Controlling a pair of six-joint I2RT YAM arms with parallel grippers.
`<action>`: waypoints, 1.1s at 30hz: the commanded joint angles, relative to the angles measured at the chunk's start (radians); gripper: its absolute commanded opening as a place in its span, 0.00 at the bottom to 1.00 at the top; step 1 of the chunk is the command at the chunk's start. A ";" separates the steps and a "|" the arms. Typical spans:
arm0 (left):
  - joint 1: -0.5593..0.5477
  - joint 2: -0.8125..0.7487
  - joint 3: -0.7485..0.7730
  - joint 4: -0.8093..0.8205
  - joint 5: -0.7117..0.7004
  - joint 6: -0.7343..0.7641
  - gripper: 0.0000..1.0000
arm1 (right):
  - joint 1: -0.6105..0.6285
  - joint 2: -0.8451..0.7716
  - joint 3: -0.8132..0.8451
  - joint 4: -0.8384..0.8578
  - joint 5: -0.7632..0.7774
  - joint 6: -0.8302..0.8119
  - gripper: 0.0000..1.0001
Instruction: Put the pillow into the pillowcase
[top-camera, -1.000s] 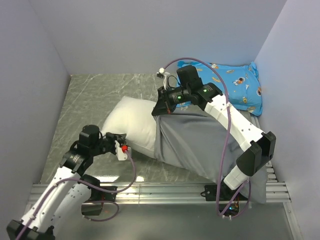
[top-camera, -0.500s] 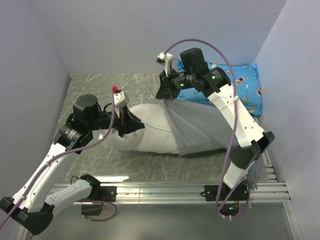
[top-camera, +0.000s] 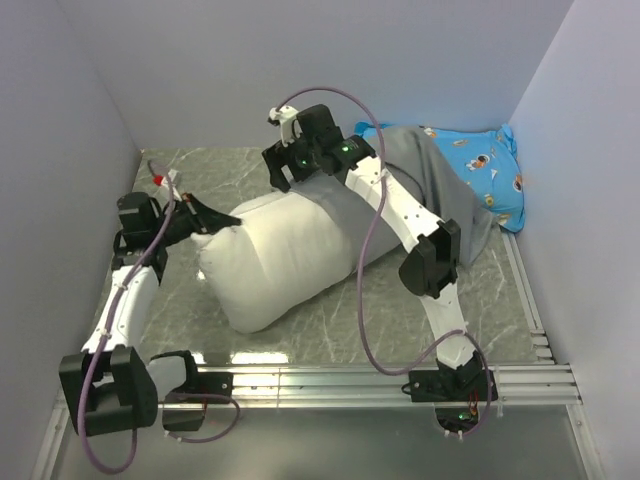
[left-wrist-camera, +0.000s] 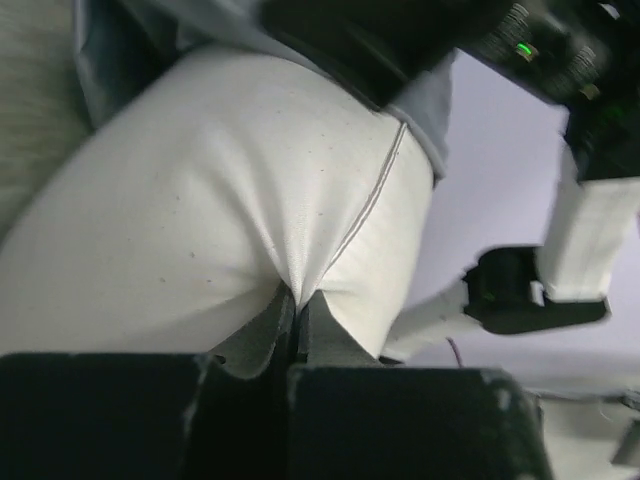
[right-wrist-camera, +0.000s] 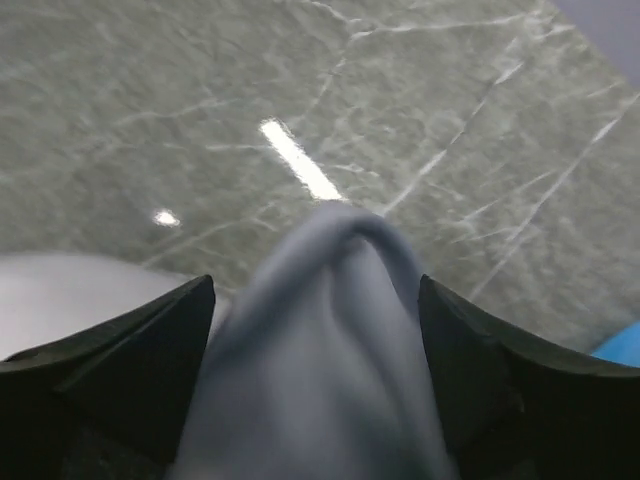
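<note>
The white pillow lies bulging on the marble table, left of centre. My left gripper is shut on its left corner, and the left wrist view shows the white cloth pinched at the gripper. The grey pillowcase is bunched at the pillow's far right end and lying beneath my right arm. My right gripper hangs above the pillow's far edge. In the right wrist view its jaws stand wide apart, with a loose fold of pillowcase lying between the gripper fingers.
A blue cartoon-printed pillow rests in the back right corner against the wall. Walls close in the table on the left, back and right. A metal rail runs along the near edge by the arm bases.
My left gripper has lifted the pillow's left corner. The right arm swung left and its jaws opened. The pillowcase has slid back to the pillow's right end, baring most of the pillow.
</note>
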 joint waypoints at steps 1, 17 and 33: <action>0.107 0.046 0.028 -0.209 -0.006 0.300 0.00 | 0.021 -0.202 0.002 0.156 0.114 -0.014 0.94; 0.127 0.283 0.163 -0.480 -0.060 0.866 0.00 | 0.029 -0.551 -0.695 0.192 0.324 -0.141 0.78; 0.132 0.326 0.157 -0.471 -0.099 0.898 0.01 | 0.067 -0.440 -0.684 0.075 0.382 -0.140 0.78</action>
